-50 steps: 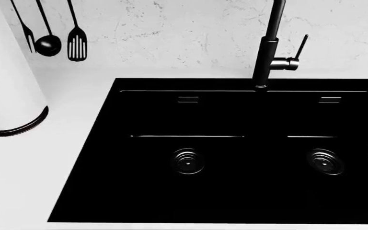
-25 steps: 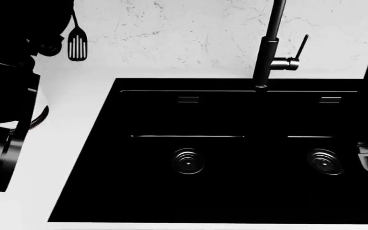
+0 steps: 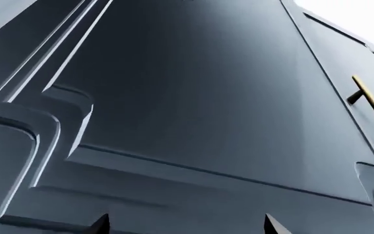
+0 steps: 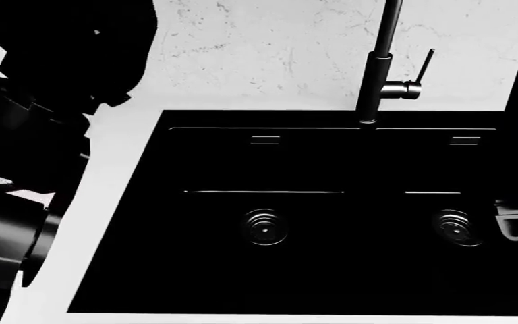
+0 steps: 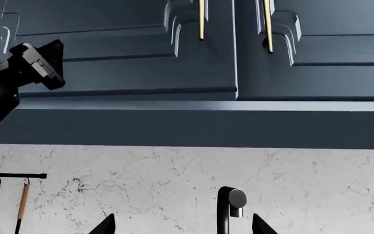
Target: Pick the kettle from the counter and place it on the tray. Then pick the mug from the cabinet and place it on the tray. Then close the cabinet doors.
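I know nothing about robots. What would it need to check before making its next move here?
1. Left gripper open and empty: ok, its tips are apart with nothing between them.
2. Right gripper open and empty: ok, same.
3. Cabinet doors open for reaching inside: not ok, the left one is only slightly ajar and the right one is shut in the right wrist view.
4. A gold handle within sight of the left gripper: ok, off to one side of it.
5. Kettle and tray located: cannot tell, neither shows in any view.
6. Arms clear of the faucet: ok.
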